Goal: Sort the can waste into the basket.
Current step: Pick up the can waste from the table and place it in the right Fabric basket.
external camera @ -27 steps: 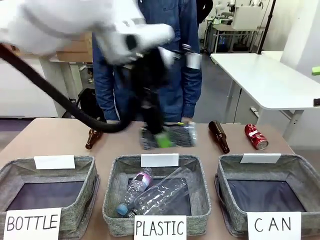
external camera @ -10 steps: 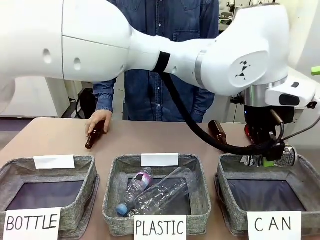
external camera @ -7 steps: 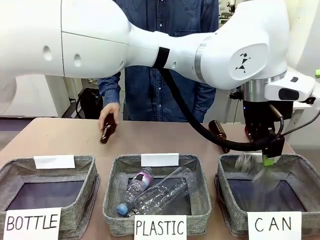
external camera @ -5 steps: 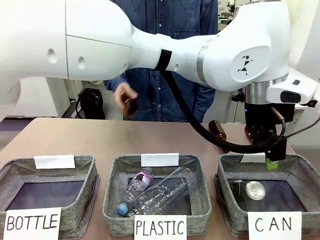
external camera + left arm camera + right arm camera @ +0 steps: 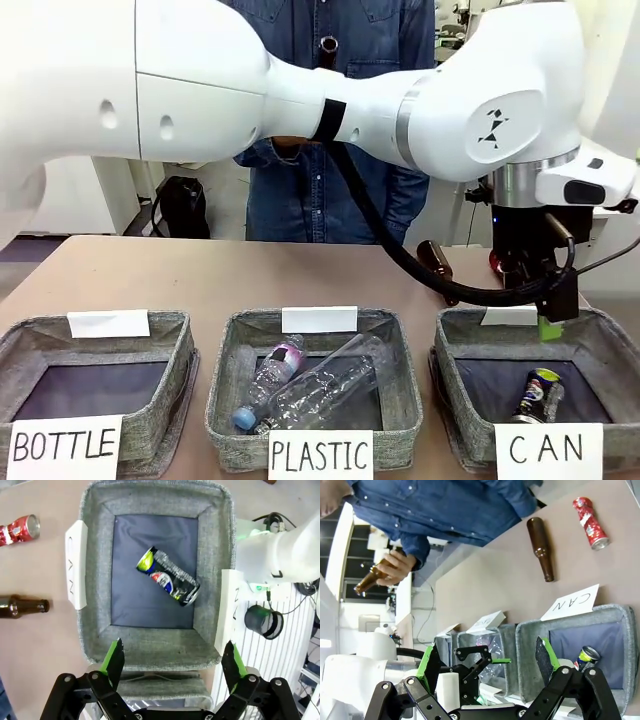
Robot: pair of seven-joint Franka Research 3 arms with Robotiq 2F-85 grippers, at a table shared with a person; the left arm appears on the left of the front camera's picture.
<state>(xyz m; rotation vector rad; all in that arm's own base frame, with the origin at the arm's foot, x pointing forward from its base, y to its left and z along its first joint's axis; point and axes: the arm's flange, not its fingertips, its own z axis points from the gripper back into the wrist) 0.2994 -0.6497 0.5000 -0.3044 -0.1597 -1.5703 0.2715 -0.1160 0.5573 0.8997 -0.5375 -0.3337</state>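
The dark can point(image 5: 168, 576) is lying on its side on the dark lining of the CAN basket point(image 5: 150, 645), slanted across the floor with its coloured print showing. In the left wrist view, the left pincer point(image 5: 173, 656) is hovering over the basket's grey wall. Its green-padded fingers are spread wide and gripping nothing. The can is sitting down inside the basket, beyond the fingertips and clear of both. From the front, that pincer is hanging above the basket's far right edge, and the can is lying lower, nearer the big sign.

The red can point(image 5: 19, 529) is resting on its side on the bench point(image 5: 120, 275), outside the basket and past its far rim. A brown bottle point(image 5: 437, 268) is lying flat off the basket's far-left corner, near the red can but apart from it.

The right pincer point(image 5: 486, 655) is gaping too, empty, looking over the basket from off to one side. The person's hand point(image 5: 395, 567) is holding a second brown bottle point(image 5: 370, 580) up in the air, well away from the basket. The PLASTIC basket point(image 5: 230, 400) is sitting just beside the CAN basket, with clear plastic bottles point(image 5: 320, 385) inside.
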